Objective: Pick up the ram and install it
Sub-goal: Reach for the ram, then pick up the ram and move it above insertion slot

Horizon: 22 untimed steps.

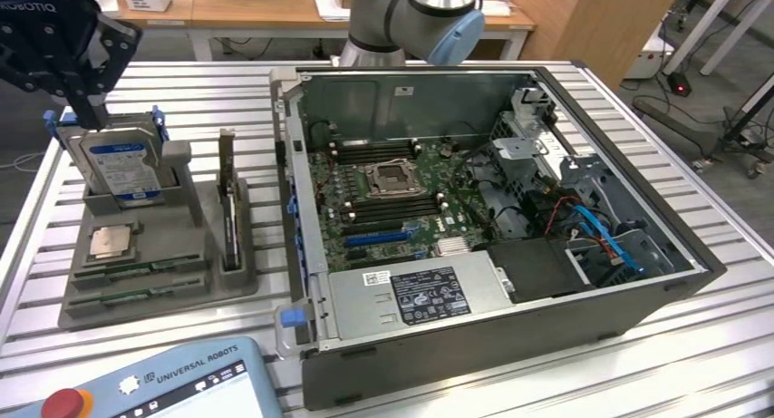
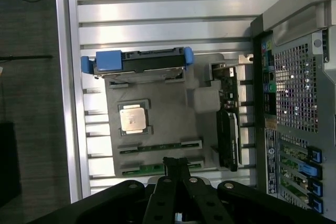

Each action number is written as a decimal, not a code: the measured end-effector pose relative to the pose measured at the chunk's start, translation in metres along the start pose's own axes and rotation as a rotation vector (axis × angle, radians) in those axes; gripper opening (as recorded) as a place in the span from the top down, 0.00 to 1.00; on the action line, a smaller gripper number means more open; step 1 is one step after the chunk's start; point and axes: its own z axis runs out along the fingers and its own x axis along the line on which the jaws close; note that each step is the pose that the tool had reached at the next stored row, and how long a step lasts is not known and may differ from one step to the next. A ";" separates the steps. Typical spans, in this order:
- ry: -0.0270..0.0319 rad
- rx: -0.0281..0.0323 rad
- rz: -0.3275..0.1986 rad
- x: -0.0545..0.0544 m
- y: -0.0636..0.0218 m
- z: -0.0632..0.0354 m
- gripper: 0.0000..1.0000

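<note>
Two ram sticks, one processor, closed pincer

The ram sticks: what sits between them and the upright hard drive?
The square silver processor chip, flat in the grey holder between hard drive and ram, seen in both views.

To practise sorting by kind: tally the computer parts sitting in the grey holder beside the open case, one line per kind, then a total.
hard drive: 1
processor: 1
ram sticks: 2
expansion card: 1
Total: 5
</note>
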 end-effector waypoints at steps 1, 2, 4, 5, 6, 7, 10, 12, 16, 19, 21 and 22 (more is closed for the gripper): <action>0.0001 0.0001 0.000 -0.001 0.0000 0.0000 0.90; 0.0001 0.0000 0.000 -0.002 0.0000 0.0000 0.90; 0.0001 0.0001 0.000 -0.004 -0.0001 0.0000 0.90; 0.0001 0.0001 0.000 -0.005 -0.0002 0.0000 0.90; 0.0000 0.0001 0.000 -0.006 -0.0003 0.0001 0.90; 0.0001 0.0000 0.000 -0.006 -0.0003 0.0001 0.90; 0.0001 0.0001 0.000 -0.006 -0.0003 0.0001 0.90; 0.0001 0.0001 0.000 -0.007 -0.0003 0.0001 0.90; 0.0001 0.0001 0.000 -0.007 -0.0003 0.0001 0.90; 0.0001 0.0001 0.000 -0.007 -0.0003 0.0001 0.90; 0.0001 0.0001 0.000 -0.007 -0.0003 0.0001 0.90; 0.0001 0.0001 0.000 -0.007 -0.0003 0.0001 0.90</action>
